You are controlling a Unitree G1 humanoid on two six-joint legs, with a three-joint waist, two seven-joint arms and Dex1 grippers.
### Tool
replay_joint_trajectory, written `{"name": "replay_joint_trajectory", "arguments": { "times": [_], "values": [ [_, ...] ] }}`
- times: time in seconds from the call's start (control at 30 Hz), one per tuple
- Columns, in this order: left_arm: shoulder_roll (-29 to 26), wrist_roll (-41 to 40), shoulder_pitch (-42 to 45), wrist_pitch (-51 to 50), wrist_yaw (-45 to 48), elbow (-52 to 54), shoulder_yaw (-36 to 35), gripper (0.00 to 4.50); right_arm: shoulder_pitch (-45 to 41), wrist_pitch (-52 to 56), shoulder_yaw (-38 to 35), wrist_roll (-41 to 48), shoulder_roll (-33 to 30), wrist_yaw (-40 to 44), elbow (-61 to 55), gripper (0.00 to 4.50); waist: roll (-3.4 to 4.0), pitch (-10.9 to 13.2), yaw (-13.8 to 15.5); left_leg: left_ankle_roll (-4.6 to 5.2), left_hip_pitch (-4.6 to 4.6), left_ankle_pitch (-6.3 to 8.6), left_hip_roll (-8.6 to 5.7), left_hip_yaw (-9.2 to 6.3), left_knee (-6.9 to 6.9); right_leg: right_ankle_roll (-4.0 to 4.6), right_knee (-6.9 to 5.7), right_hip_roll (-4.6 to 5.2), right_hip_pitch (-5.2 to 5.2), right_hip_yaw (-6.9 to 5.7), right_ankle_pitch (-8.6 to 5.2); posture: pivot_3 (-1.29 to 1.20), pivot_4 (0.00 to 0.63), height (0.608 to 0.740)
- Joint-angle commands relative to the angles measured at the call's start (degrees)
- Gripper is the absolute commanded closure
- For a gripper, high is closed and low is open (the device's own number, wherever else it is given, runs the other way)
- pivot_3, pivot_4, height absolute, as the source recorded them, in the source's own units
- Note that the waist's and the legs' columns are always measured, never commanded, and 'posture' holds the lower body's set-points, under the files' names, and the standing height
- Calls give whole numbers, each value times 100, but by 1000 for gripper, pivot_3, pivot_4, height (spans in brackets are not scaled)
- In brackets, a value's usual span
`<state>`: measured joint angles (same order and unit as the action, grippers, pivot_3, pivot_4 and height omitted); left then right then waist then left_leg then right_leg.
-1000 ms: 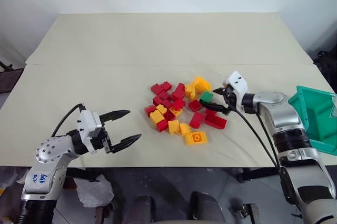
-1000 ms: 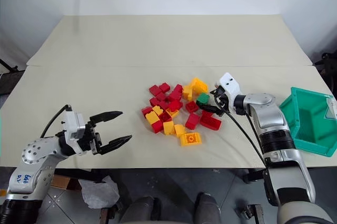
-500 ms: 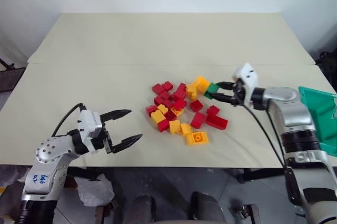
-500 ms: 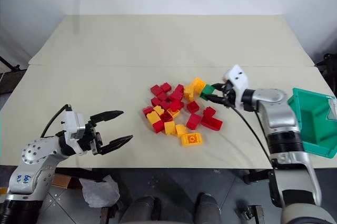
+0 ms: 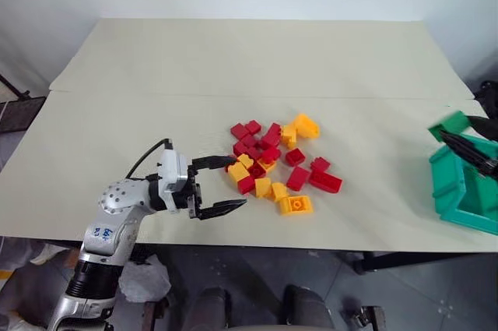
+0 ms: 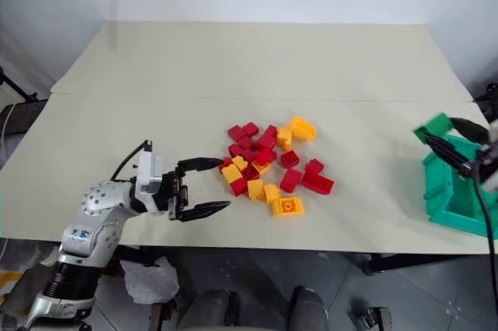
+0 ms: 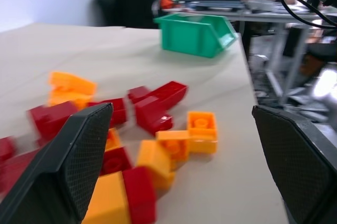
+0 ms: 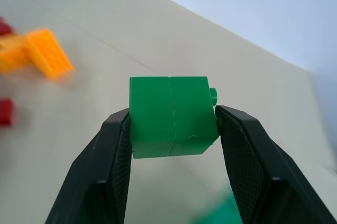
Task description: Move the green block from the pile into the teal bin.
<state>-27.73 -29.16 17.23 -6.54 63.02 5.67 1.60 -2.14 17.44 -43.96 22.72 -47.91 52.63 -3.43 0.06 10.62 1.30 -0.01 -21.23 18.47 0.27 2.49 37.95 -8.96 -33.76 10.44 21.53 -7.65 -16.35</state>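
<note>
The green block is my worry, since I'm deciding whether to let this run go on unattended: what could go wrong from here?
The green block is pinched only at its two side faces by the right gripper, so it might slip. It hangs near the teal bin's near rim, so an early release could drop it outside. The open left gripper sits beside the pile and might nudge bricks.

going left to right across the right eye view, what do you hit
left gripper with open fingers → the pile of red and yellow-orange bricks → the green block pinched in the right gripper → the teal bin at the table's right edge
</note>
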Motion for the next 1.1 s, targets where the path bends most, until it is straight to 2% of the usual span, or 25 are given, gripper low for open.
{"name": "replay_joint_trajectory", "arguments": {
  "times": [0.03,0.27,0.33,0.57,0.7,0.87,1.03,1.1],
  "values": [
    [63,6,222,124,131,-151,22,0,292,-41,-465,-12,-44,-320,-109,2458,1,0,-35,0,2,0,2,3,0,0,1,-1,0,3,0,0,150,740],
    [127,49,231,176,109,-120,2,0,234,-265,-157,-509,-158,-1106,1037,2458,1,-1,-50,5,5,2,2,13,9,1,0,0,0,17,0,0,150,740],
    [111,58,117,177,28,-31,-50,0,61,38,11,-440,-262,-1124,1344,2458,2,-1,-58,6,4,3,1,14,11,1,0,0,0,18,0,0,150,740],
    [39,80,-89,208,-160,109,-186,0,-138,-28,240,-345,-540,-918,1482,35,9,0,-44,8,2,3,1,14,13,0,1,2,1,19,0,0,150,740],
    [-68,134,-231,200,-322,113,-333,0,-431,-340,-36,505,-439,-231,1015,35,11,1,-11,9,2,4,1,15,13,0,3,1,0,19,0,0,150,740],
    [-255,191,-361,285,-373,-16,-562,0,-389,-240,253,737,-475,137,663,35,10,2,2,9,2,5,4,13,15,0,1,0,0,17,0,0,150,740],
    [-428,215,-504,351,-525,-134,-931,0,-626,-19,818,1222,-267,310,-118,35,10,2,3,10,1,5,4,12,17,0,1,0,0,17,0,0,150,740],
    [-519,419,-611,579,-674,-207,-1116,0,-593,27,1315,1381,-192,603,-624,35,10,2,-7,9,2,5,6,10,16,0,-1,0,1,15,0,0,150,740]
  ]
}}
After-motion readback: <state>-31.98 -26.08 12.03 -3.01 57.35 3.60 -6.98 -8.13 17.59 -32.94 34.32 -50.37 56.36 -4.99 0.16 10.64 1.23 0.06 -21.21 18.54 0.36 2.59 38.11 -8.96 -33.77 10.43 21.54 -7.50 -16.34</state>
